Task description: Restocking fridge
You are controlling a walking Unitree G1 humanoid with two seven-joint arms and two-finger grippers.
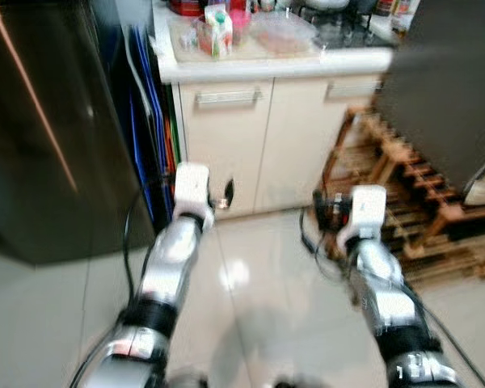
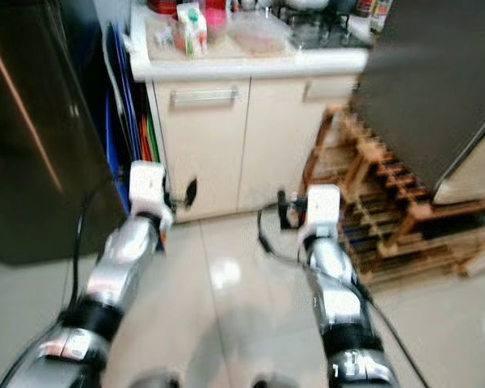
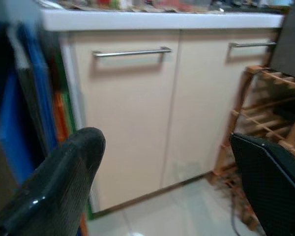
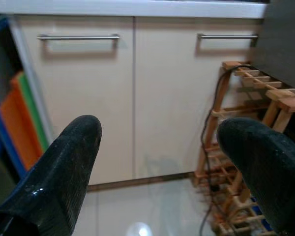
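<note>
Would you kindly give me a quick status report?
Left gripper and right gripper open, empty. Carton on the counter ahead. Wooden rack at right.

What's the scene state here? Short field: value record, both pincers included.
setting: kitchen, glossy tiled floor
ahead: cream cabinet doors with bar handles under a white counter
on counter: small carton, clear container, other blurred items
robot's left: dark fridge; blue and orange boards stacked between it and the cabinet
robot's right: wooden pallet rack under a dark appliance
left pincer: open, empty, pointed at the cabinet
right pincer: open, empty, pointed at the cabinet
image: head views blurred
</note>
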